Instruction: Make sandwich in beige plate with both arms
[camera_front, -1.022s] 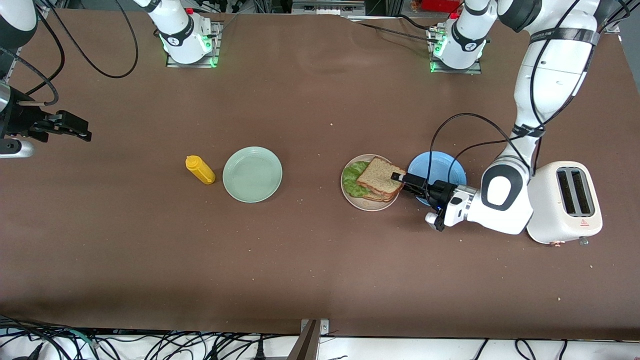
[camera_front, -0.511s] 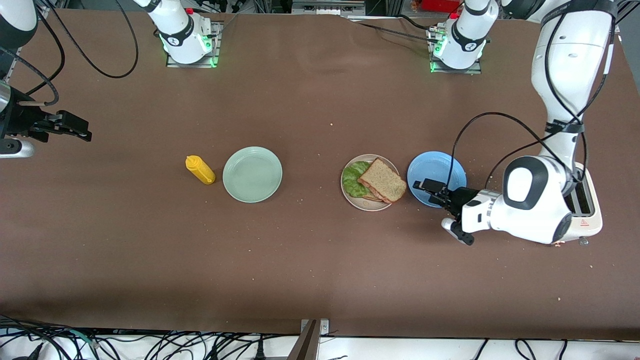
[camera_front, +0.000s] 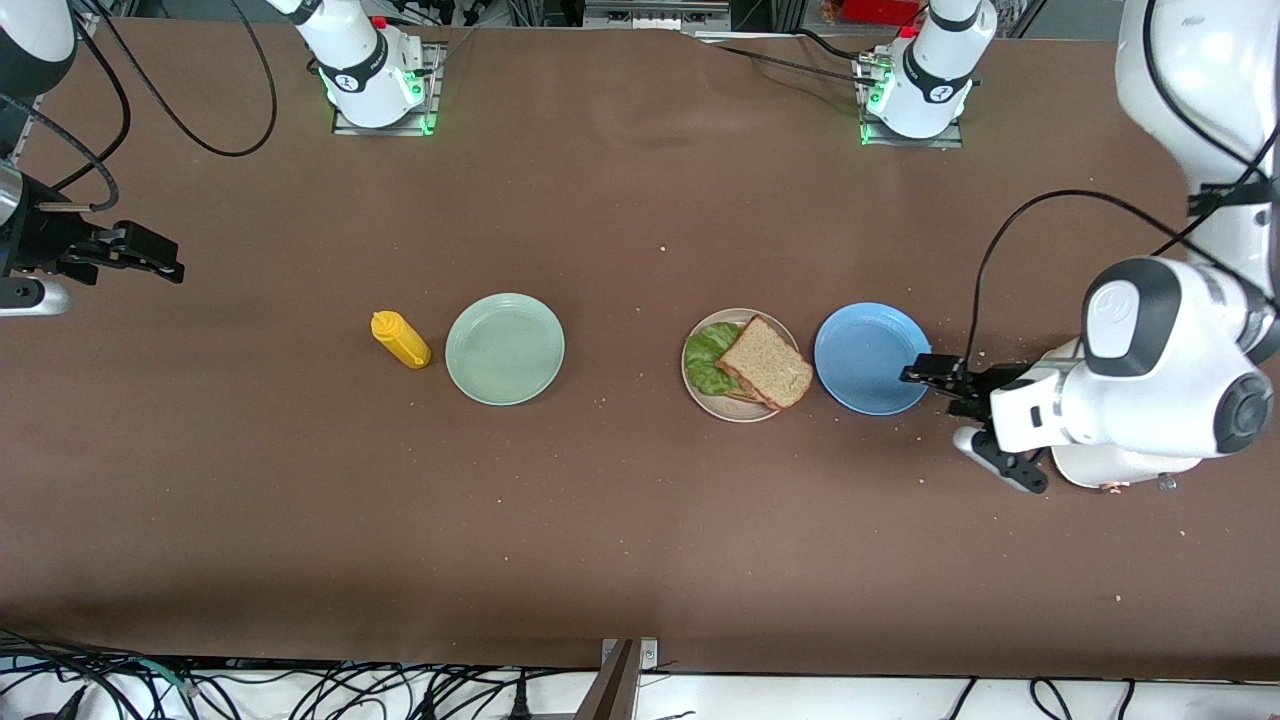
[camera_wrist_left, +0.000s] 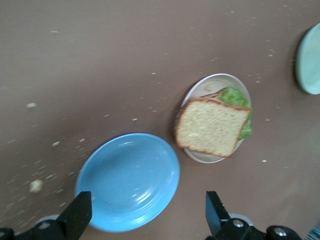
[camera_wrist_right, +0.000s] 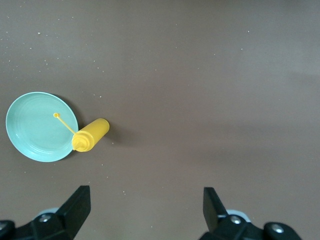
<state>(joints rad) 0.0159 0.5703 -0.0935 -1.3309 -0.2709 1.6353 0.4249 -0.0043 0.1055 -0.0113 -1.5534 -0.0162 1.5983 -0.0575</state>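
Note:
The sandwich lies on the beige plate (camera_front: 735, 413) near the table's middle. Its top bread slice (camera_front: 767, 362) sits askew over the lower slice, and the green lettuce (camera_front: 706, 358) sticks out on the side toward the right arm's end. The left wrist view shows the same bread (camera_wrist_left: 212, 126), lettuce (camera_wrist_left: 235, 96) and plate (camera_wrist_left: 206, 158). My left gripper (camera_front: 928, 374) (camera_wrist_left: 147, 202) hangs open and empty over the blue plate's edge, apart from the sandwich. My right gripper (camera_front: 160, 264) (camera_wrist_right: 145, 197) waits open and empty over bare table at the right arm's end.
A blue plate (camera_front: 868, 358) (camera_wrist_left: 127, 180) sits beside the beige one toward the left arm's end. A mint-green plate (camera_front: 505, 348) (camera_wrist_right: 40, 127) and a lying yellow squeeze bottle (camera_front: 400, 340) (camera_wrist_right: 91, 134) sit toward the right arm's end. A white toaster (camera_front: 1120, 472) is mostly hidden under the left arm.
My left gripper has drawn back from the sandwich's top slice, across the blue plate toward the left arm's end. The slice stays on the beige plate. The right arm has not moved.

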